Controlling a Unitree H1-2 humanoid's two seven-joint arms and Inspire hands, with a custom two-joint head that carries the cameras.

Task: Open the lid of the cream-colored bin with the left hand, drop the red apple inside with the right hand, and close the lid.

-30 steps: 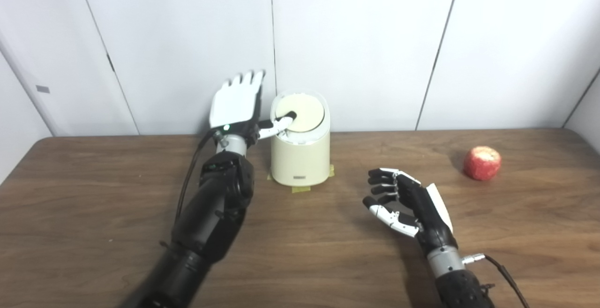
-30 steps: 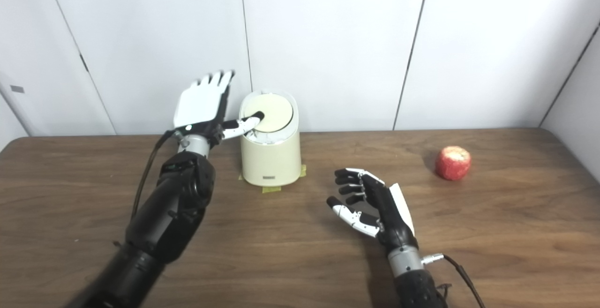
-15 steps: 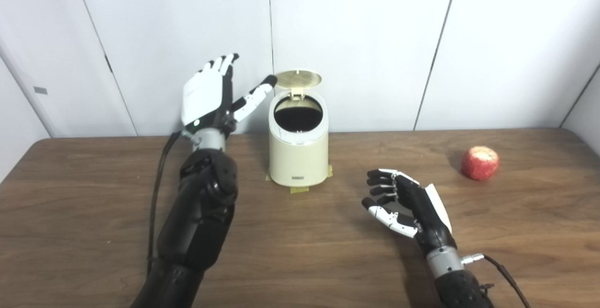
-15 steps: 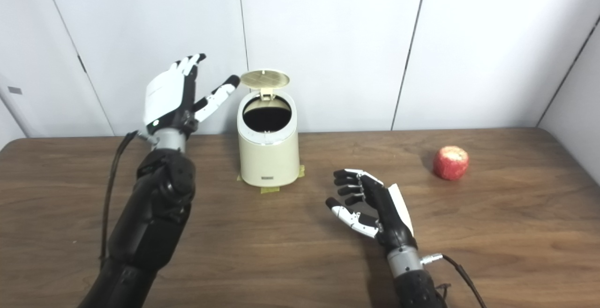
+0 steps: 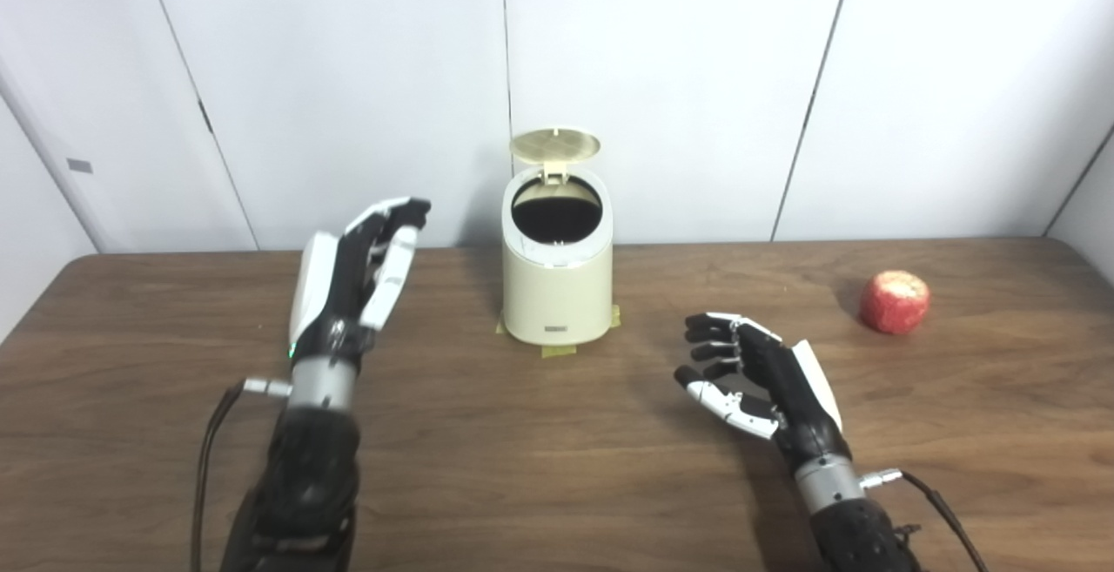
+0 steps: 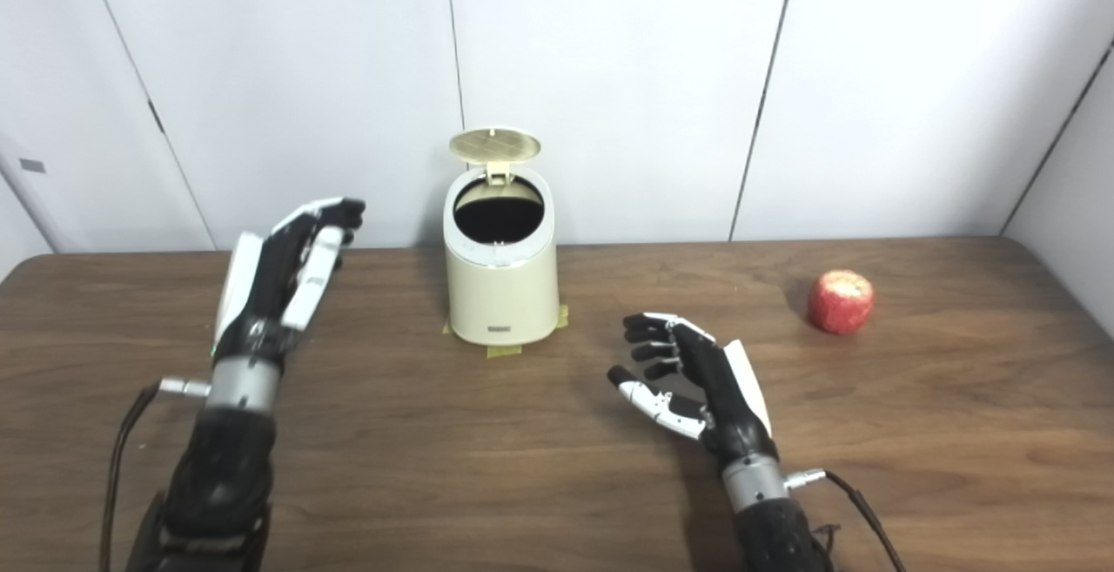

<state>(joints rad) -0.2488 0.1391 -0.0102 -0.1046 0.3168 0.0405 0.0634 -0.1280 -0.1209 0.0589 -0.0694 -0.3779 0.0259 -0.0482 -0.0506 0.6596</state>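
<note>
Bin (image 5: 557, 293) lid (image 5: 555, 144) up, left hand (image 5: 348, 285) raised empty, right hand (image 5: 757, 376) loosely curled

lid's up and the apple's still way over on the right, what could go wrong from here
1. The red apple is round and sits near the wooden table's right edge; a clumsy grasp by the right hand could roll it off.
2. The round lid stands open over the cream-colored bin; carrying the apple in low might knock it shut.
3. The bin's opening looks narrow, so an off-centre drop may bounce off the rim.

Cream bin (image 5: 557, 293) lid (image 5: 555, 144) raised, apple (image 5: 895, 302) far right, both robot hands empty
</note>
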